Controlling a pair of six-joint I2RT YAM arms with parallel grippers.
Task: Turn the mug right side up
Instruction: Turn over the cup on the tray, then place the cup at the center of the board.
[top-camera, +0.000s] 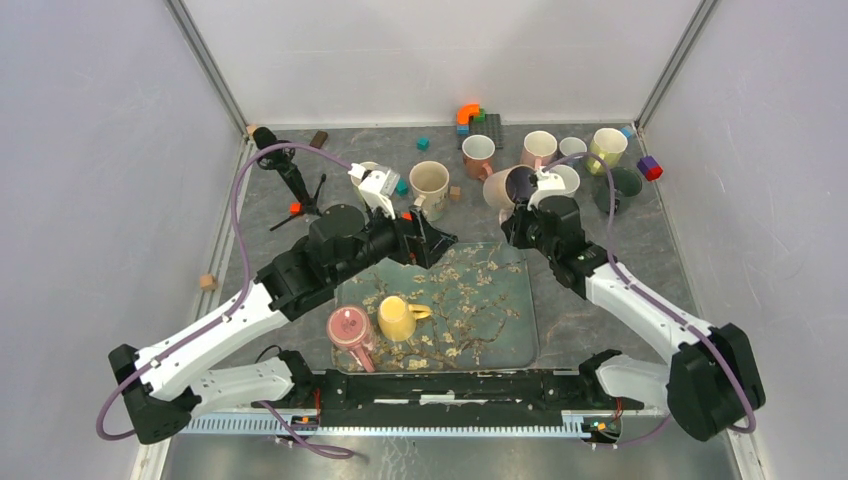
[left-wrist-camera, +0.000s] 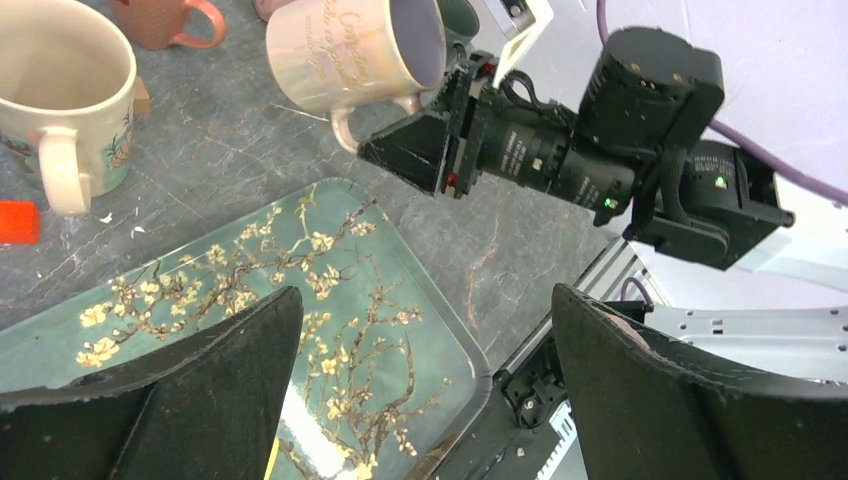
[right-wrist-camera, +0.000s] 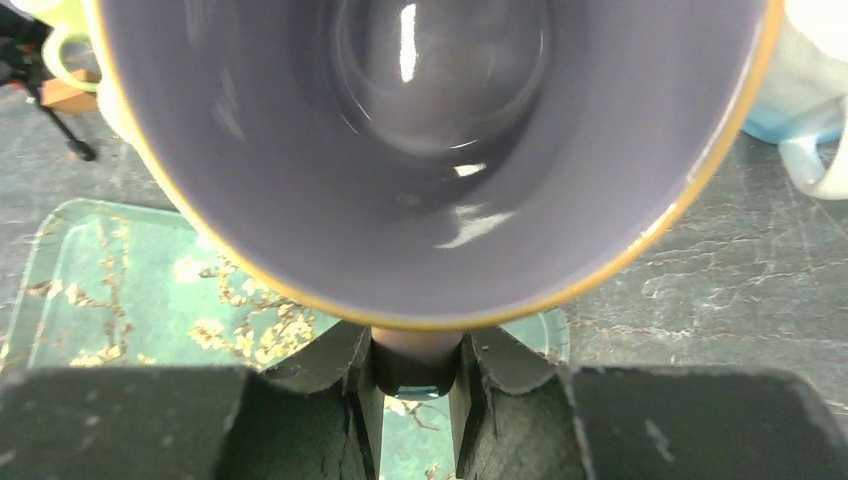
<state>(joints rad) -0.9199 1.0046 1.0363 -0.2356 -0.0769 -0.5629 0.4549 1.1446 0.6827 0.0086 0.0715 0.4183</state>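
– Mug (left-wrist-camera: 340, 50) first: which way is it pointing?
– It is tilted almost onto its side, just beyond the far right corner of the tray (top-camera: 510, 320). Its long axis is running roughly level, with the base toward the left. The purple-lined mouth is facing right, straight into the right wrist camera, and the handle is hanging underneath. It is not touching the table.
– Going left to right, what are the grippers doing?
– The left gripper (top-camera: 437, 243) is hovering over the tray's far edge with its jaws spread wide, holding nothing. The right gripper (right-wrist-camera: 415, 380) is pinching the mug's handle between its fingers, past the tray's far right corner.
– Any writing?
– Cursive lettering is running along the mug's pale side, but it is too small to read. The tray is showing blossom branches on teal.
– And the containers?
– A pink mug (top-camera: 347, 328) and a yellow mug (top-camera: 398, 318) are sitting on the tray's near left part, and I cannot tell their contents. A cream mug (left-wrist-camera: 60, 70) is standing upright and empty beyond the tray's far edge.
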